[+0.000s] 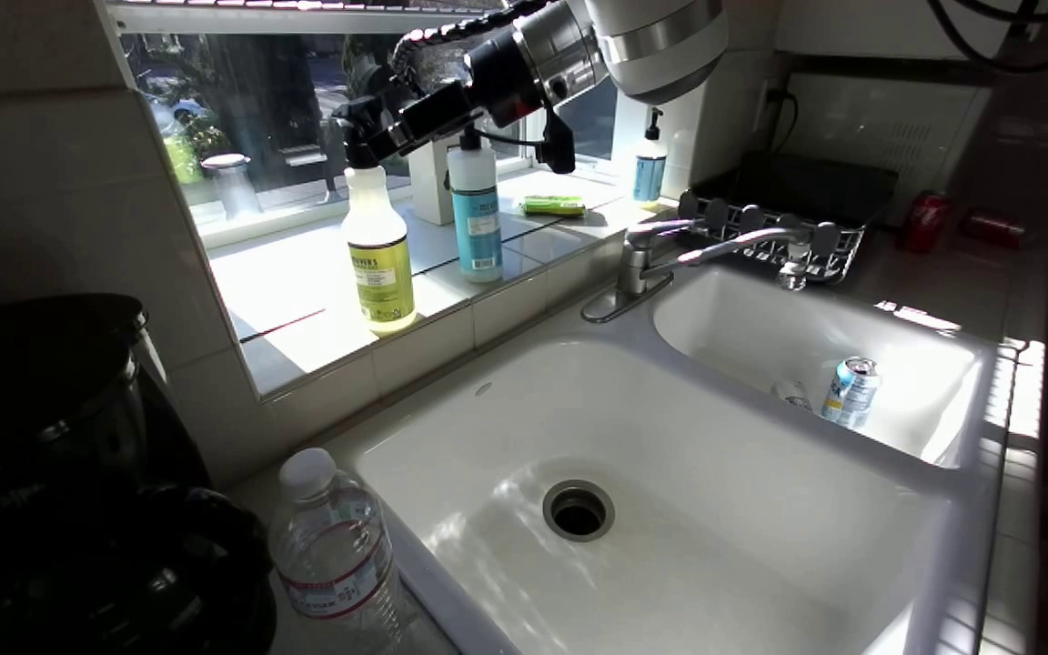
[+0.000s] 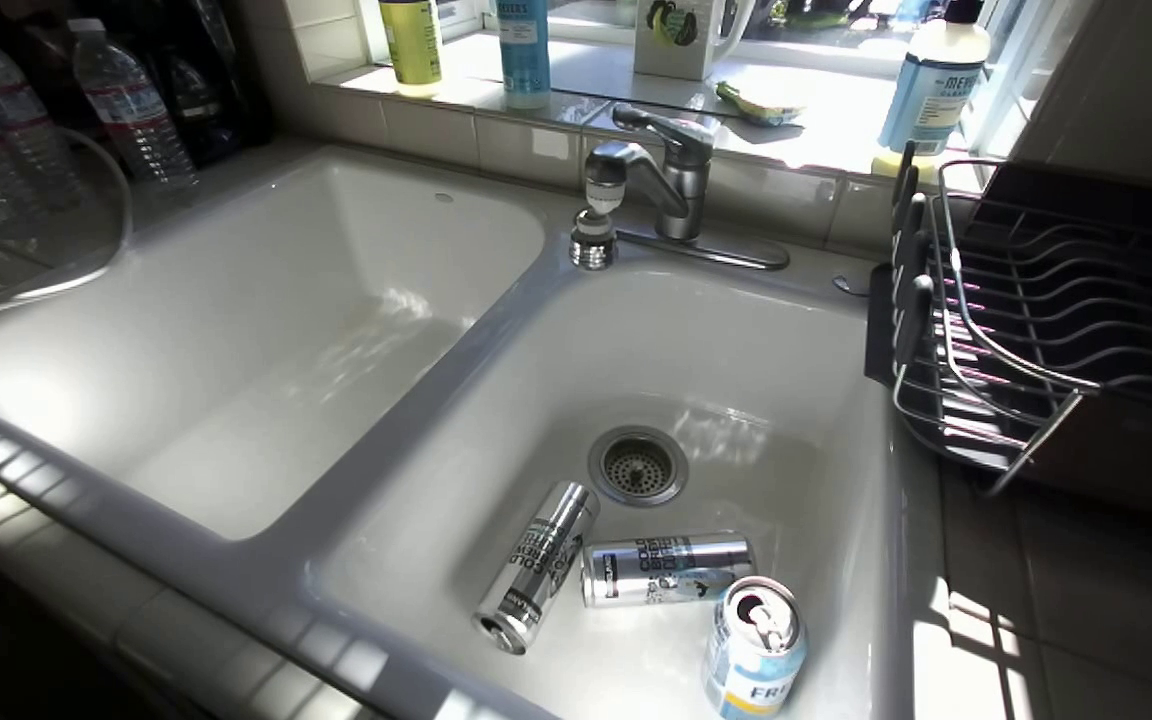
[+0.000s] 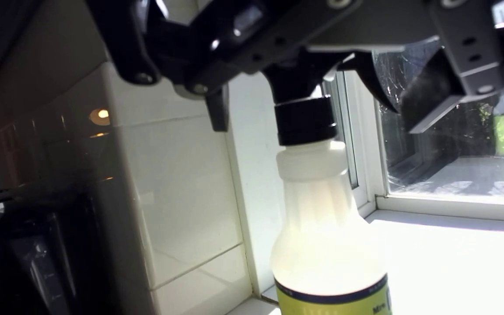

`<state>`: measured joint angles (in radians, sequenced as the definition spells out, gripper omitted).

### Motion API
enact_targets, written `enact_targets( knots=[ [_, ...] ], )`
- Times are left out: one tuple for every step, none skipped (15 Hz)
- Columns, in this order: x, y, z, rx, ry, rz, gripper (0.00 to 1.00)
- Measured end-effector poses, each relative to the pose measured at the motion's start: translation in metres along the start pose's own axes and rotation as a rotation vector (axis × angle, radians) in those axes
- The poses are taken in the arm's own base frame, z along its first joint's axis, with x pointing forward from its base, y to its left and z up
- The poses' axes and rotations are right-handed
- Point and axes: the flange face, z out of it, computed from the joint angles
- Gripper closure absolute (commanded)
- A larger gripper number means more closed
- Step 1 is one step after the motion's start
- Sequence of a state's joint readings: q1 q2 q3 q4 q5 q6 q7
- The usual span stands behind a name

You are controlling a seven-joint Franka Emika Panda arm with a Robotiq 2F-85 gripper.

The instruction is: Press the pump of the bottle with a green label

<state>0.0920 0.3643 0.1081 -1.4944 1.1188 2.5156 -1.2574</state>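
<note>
Spray bottle [image 3: 328, 232] with a yellow-green label [image 1: 383, 284], translucent white plastic, fluted neck and rounded shoulders; it stands upright at the front edge of the windowsill [image 1: 306, 337], near the corner by the tiled wall [image 3: 182, 188]. A smooth, cylindrical black collar [image 3: 306, 121] joins the bottle to its sprayer head [image 3: 291, 85]. The sill is glossy and pale, crossed by dark straight seams. The gripper [image 3: 317, 118], hard-edged and black with bevelled fingers [image 3: 433, 96], sits over the bottle's top: its jaws stand wide apart, one to either side of the head in the wrist view. The gripper's body covers much of the head, so whether the two touch cannot be told. Along the same sill edge, just beside the spray bottle, stands a straight-sided bottle [image 1: 476, 214] with a light-blue label; a pump bottle [image 1: 649, 173], also blue-labelled, occupies the opposite end of the sill, well apart. Between these two, further back from the edge, is a white mug [image 2: 701, 40] with a printed motif. Below the sill lies the double-basin sink [image 2: 396, 435], white, glazed and round-cornered, with a chrome faucet [image 2: 684, 185] at its rear edge. In the basin next to the wire dish rack [image 2: 1016, 358], two smooth silver cans [image 2: 536, 565] lie on their sides and a light-blue can [image 2: 756, 650] stands upright, near the basin's front edge. A clear, ribbed water bottle [image 1: 333, 546] stands just beside the sink's opposite edge.
</note>
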Motion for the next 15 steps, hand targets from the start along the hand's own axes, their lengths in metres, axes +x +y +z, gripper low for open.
enact_targets(
  knots=[
    [0.001,0.001,0.002,-0.001,-0.001,-0.005,0.00],
    [0.002,0.002,0.004,-0.001,0.000,-0.011,0.00],
    [0.003,0.003,0.006,-0.002,-0.001,-0.017,0.00],
    [0.004,0.004,0.007,-0.001,-0.001,-0.020,0.00],
    [0.004,0.005,0.009,0.000,0.001,-0.021,0.00],
    [0.005,0.006,0.010,0.001,0.002,-0.021,0.00],
    [0.005,0.007,0.011,0.000,0.003,-0.022,0.00],
    [0.006,0.008,0.012,0.000,0.005,-0.022,0.00],
    [0.006,0.008,0.013,0.001,0.006,-0.023,0.00],
    [0.006,0.009,0.014,0.001,0.007,-0.023,0.00],
    [0.006,0.009,0.014,0.002,0.007,-0.023,0.00],
    [0.006,0.009,0.015,0.002,0.007,-0.024,0.00],
    [0.006,0.008,0.016,0.003,0.007,-0.025,0.01],
    [0.006,0.008,0.016,0.003,0.006,-0.026,0.03],
    [0.007,0.008,0.017,0.004,0.006,-0.028,0.03]
  ],
)
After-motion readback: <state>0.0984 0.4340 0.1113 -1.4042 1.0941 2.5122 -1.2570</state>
